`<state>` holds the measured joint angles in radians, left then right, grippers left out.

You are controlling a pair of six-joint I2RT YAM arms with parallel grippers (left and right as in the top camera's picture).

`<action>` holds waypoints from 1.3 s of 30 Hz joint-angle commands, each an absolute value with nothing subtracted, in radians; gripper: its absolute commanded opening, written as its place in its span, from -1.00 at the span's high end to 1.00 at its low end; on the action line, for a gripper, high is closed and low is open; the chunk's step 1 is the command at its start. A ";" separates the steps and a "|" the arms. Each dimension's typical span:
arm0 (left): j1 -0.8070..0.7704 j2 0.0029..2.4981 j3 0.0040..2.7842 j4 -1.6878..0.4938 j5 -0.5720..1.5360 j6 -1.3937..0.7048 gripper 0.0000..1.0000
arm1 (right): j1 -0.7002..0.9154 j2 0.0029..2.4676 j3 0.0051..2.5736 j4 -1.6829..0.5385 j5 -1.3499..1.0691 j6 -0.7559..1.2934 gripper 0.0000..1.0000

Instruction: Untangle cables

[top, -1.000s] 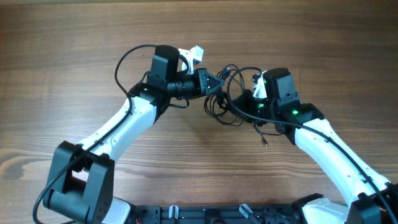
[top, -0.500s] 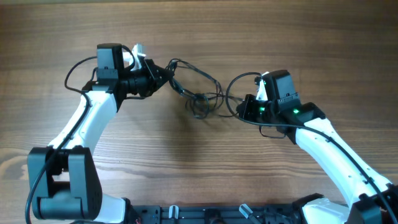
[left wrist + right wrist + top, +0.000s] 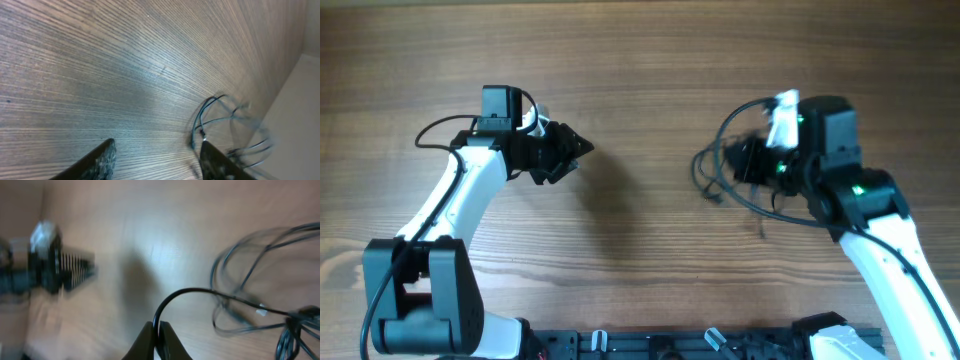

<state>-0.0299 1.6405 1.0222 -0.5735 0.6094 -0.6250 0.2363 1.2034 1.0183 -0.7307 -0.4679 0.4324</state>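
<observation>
The wooden table (image 3: 640,60) is the biggest thing here, and it is bare in the middle. My left arm (image 3: 460,200) reaches in from one side and my right arm (image 3: 880,220) from the other, well apart from each other. I think they are spread wide so the knot has room to pull loose.

The cables (image 3: 725,180) are a black loopy bunch, all over on the right side, hanging from my right arm and brushing the table. My right pincer (image 3: 156,327) is squeezed together on one strand of them, so the bunch goes where that arm goes. (The view from that wrist is blurry, but the strand clearly runs into the pinch.) My left pincer (image 3: 157,145) has its two fingers apart with nothing between them, only wood below. It points across at the bunch.

Half a second ago it was different. Then the cables were stretched out between both pincers, with the tangle in the middle of the table. Now my left pincer has let go or lost its end, and my right arm has swung up and away, taking the whole bunch with it. The bunch looks looped, so I think the job is not done.
</observation>
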 commanded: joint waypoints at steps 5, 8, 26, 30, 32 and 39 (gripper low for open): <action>-0.127 1.619 1.027 -0.467 0.593 -0.553 -0.29 | 0.294 1.309 1.020 -0.586 -0.815 0.207 0.38; -0.187 1.619 1.027 -0.459 0.593 -0.553 -0.47 | 0.279 1.309 1.020 -0.651 -0.284 0.458 -0.04; -0.555 1.630 1.027 -0.250 0.626 -0.640 -0.62 | 0.214 1.554 1.019 -0.971 0.014 0.419 -0.50; -0.572 1.684 1.027 -0.258 0.627 -0.641 -0.31 | 0.214 1.586 1.019 -0.864 -0.002 0.426 0.53; -0.577 1.689 1.027 -0.258 0.626 -0.640 -0.21 | 0.214 1.586 1.019 -0.849 -0.068 0.424 0.61; -0.587 1.697 1.026 -0.301 0.608 -0.646 -0.22 | 0.214 1.588 0.966 -0.879 -0.083 0.407 0.52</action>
